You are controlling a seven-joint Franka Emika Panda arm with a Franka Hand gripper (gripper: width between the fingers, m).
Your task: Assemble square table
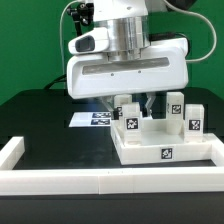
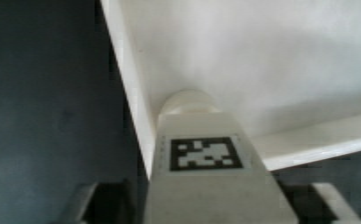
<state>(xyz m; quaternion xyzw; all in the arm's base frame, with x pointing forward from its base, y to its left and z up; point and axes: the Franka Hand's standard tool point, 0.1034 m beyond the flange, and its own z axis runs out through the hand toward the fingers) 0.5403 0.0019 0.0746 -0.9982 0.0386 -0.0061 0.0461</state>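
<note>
The square table's white slab [image 1: 150, 148] lies on the black table at the exterior view's right, with a tag on its front side. Four white tagged leg posts stand on it: one at the near left corner [image 1: 128, 118], one just behind it, one at the back [image 1: 175, 105], one at the right [image 1: 195, 123]. My gripper [image 1: 136, 104] hangs over the near left post. In the wrist view the gripper [image 2: 207, 208] is still open around this leg post [image 2: 203, 150], with a finger [image 2: 92, 205] on each side. The post's tip touches the slab's corner [image 2: 248, 60].
A long low white wall [image 1: 110, 181] borders the work area at the front and at the exterior view's left [image 1: 18, 150]. The marker board [image 1: 93, 118] lies flat behind the slab, at its left. My wide white wrist housing [image 1: 125, 72] is above the slab.
</note>
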